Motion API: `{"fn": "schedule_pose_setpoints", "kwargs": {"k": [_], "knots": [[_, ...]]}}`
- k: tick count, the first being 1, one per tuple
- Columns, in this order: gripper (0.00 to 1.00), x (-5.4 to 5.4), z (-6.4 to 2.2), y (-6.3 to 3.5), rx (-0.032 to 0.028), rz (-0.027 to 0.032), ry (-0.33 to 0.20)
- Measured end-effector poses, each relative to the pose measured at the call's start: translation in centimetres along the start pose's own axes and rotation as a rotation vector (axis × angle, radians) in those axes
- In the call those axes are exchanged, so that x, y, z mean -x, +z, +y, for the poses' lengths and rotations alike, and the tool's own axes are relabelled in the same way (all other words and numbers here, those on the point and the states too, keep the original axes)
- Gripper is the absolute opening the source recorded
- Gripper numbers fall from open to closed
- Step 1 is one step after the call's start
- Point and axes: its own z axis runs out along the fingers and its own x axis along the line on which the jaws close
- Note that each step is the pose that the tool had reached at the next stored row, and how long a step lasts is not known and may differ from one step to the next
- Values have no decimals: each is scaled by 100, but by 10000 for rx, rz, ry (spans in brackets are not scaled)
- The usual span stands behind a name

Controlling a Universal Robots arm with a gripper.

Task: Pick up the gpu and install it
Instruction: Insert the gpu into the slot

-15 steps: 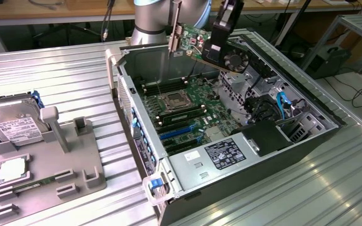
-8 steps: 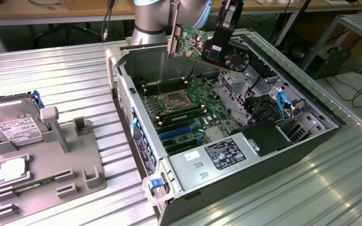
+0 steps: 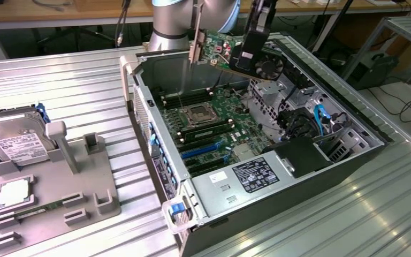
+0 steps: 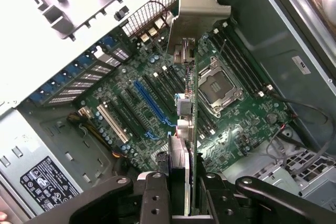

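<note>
The gpu (image 3: 223,53) hangs in the air above the far end of the open computer case (image 3: 155,155), tilted, its green board and black fan showing. Its silver bracket (image 3: 195,37) points toward the exterior view's left. My gripper (image 3: 246,59) is shut on the card from above. In the wrist view the gpu (image 4: 187,103) is seen edge-on, with the bracket (image 4: 197,9) at its far end and my gripper (image 4: 181,203) clamped on its near end. Below it lies the motherboard (image 4: 247,129) with a blue slot (image 4: 152,103) and a white slot (image 4: 112,123).
Inside the case are the processor socket (image 3: 198,115), blue slots (image 3: 207,150), a power supply (image 3: 252,176) and blue cables (image 3: 320,120). On the exterior view's left, a grey fixture (image 3: 70,187) holds a hard drive (image 3: 16,142) and a small silver chip (image 3: 14,193).
</note>
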Motion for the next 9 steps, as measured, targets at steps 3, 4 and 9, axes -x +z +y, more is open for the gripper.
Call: {"fn": "schedule_pose_setpoints", "kwargs": {"k": [3, 4, 9], "knots": [[27, 0, 0, 0, 0, 5, -235], [27, 0, 0, 0, 0, 8, -344], [27, 0, 0, 0, -1, 20, -855]]}}
